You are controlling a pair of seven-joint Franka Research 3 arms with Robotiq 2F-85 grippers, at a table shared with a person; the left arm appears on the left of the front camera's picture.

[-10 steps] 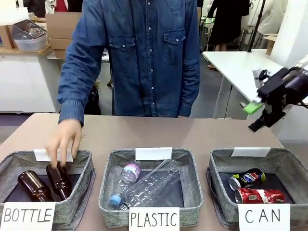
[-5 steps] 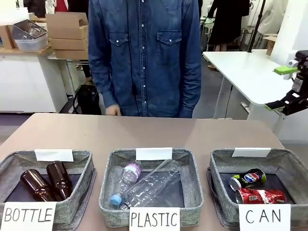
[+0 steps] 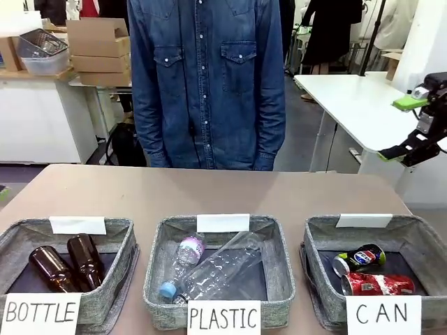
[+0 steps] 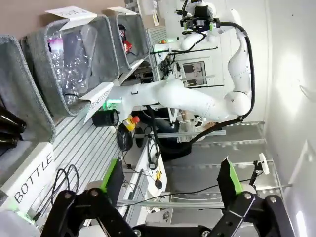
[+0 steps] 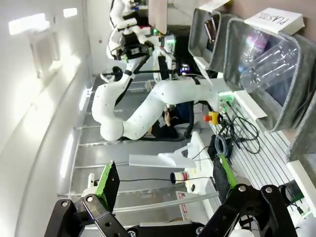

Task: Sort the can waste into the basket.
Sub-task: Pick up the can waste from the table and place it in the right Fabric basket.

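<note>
Both cans (image 3: pixel 369 271) lie in the CAN basket (image 3: pixel 318 241). My right gripper (image 3: pixel 406 125) has risen, spread empty; left gripper (image 4: pixel 170 178) spread too.

This is a robotics lab. A brown table (image 3: pixel 209 192) carries three grey labelled sorting baskets (image 3: pixel 222 276), with a white robot arm (image 4: pixel 197 96) mounted at its near side. Left of the raised right gripper (image 3: pixel 411 125), across the room, stand a white worktable (image 3: pixel 346 98), stacked cardboard boxes (image 3: pixel 98 45) and a clear plastic bin (image 3: pixel 42 52) on a white counter. Cables (image 5: pixel 234 126) trail beneath the baskets.
</note>
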